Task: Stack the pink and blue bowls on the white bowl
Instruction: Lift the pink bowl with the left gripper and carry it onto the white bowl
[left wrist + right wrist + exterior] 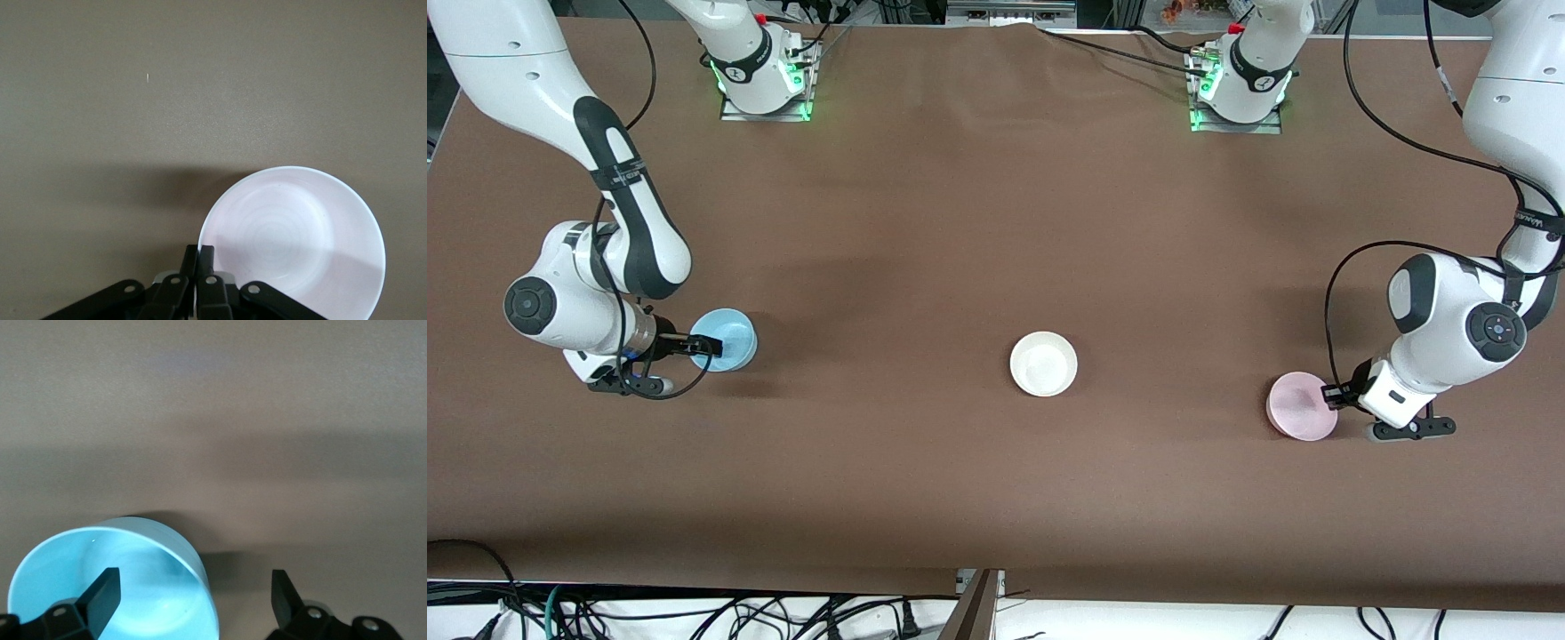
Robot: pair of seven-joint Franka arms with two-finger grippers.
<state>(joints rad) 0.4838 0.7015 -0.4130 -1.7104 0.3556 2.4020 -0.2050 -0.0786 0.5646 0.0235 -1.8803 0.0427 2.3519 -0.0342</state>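
The white bowl point(1043, 363) sits upright at the middle of the table. The light blue bowl point(727, 339) sits toward the right arm's end. My right gripper point(703, 345) is open and straddles its wall. In the right wrist view one finger point(101, 595) is inside the blue bowl point(150, 587) and the other finger is outside it; the gripper point(193, 579) is not clamped. The pale pink bowl point(1301, 405) is toward the left arm's end. My left gripper point(1334, 396) is shut on its rim; the left wrist view shows the fingers point(205, 257) pinched on the pink bowl point(293, 233).
The brown table point(960, 222) carries only the three bowls. The two arm bases point(765, 84) stand along the edge farthest from the front camera. Cables hang below the edge nearest to that camera.
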